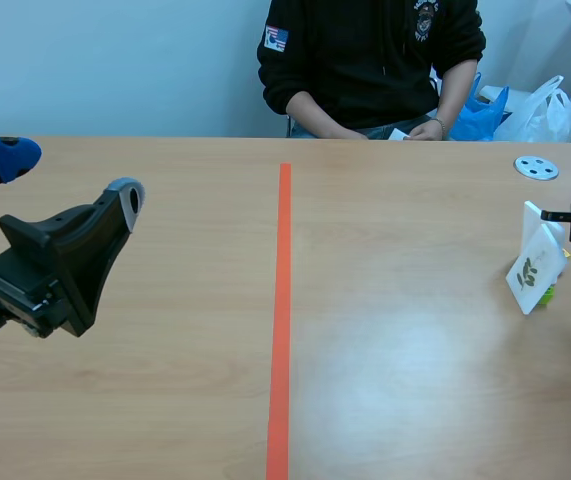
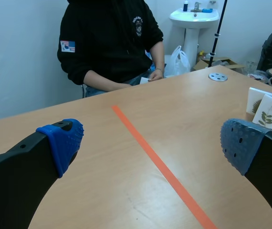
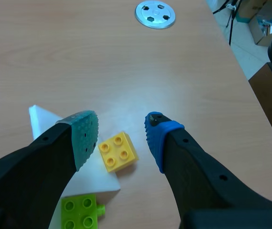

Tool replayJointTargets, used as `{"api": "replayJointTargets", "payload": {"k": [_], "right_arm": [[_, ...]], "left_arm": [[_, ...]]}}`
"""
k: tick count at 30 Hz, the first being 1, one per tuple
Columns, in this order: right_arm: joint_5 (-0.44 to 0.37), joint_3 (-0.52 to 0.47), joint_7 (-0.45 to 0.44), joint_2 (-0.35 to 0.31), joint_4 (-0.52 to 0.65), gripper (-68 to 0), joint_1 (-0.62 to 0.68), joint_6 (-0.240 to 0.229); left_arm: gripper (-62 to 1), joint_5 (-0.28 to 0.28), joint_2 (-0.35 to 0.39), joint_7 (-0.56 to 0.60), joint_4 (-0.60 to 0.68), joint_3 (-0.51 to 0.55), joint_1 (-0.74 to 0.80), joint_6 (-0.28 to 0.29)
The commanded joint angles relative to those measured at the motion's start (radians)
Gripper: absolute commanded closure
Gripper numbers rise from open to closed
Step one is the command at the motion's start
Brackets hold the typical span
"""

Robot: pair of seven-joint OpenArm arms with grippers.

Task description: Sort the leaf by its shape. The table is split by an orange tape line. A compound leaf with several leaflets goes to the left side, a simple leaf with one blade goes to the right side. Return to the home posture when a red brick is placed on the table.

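While left hand (image 2: 150,138) and right hand (image 3: 120,130) gape empty, tape (image 1: 281,320) (orange) splits the table (image 1: 415,380).

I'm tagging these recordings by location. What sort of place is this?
Likely a lab or workroom set up for robot trials: a wooden table split by an orange tape line, a person seated across it, a washbasin behind.

The left pincer (image 2: 151,143) hangs spread wide above the pale wooden worktop (image 2: 102,181); two white leaf-printed cards (image 2: 268,112) stand ahead of one finger.
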State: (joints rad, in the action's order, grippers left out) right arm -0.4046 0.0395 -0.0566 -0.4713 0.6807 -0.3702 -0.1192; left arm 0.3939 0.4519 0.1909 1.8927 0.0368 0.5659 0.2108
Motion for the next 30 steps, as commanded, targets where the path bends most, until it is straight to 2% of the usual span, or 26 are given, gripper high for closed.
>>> {"api": "replayJointTargets", "payload": {"k": [1,5,8,11,16,23,30], "right_arm": [[-0.008,-0.002,-0.023,-0.016,0.013,-24.3,-0.019,0.0],[-0.008,-0.002,-0.03,-0.016,0.014,-36.1,-0.017,-0.001],[-0.008,-0.002,-0.033,-0.016,0.014,-42.1,-0.017,-0.001],[-0.008,-0.002,-0.033,-0.017,0.015,-44.6,-0.017,-0.001],[-0.008,-0.002,-0.014,-0.038,0.069,-44.6,0.003,-0.001],[-0.009,-0.11,0.09,-0.085,0.314,-44.6,0.135,0.0],[-0.074,-0.286,0.172,-0.105,0.621,-44.6,0.331,-0.016]], "left_arm": [[-61.7,0.006,0.001,0.018,0.01,-0.001,0.002,0.002],[-61.7,0.006,0.001,0.018,0.01,-0.001,0.002,0.002],[-61.7,0.006,0.001,0.018,0.01,-0.001,0.002,0.002],[-61.7,0.006,0.001,0.018,0.01,-0.001,0.002,0.002],[-61.7,0.006,0.001,0.018,0.01,-0.001,0.002,0.002],[-61.7,0.006,0.001,0.018,0.01,-0.001,0.002,0.002],[-61.7,0.006,0.001,0.018,0.01,-0.001,0.002,0.002]]}}
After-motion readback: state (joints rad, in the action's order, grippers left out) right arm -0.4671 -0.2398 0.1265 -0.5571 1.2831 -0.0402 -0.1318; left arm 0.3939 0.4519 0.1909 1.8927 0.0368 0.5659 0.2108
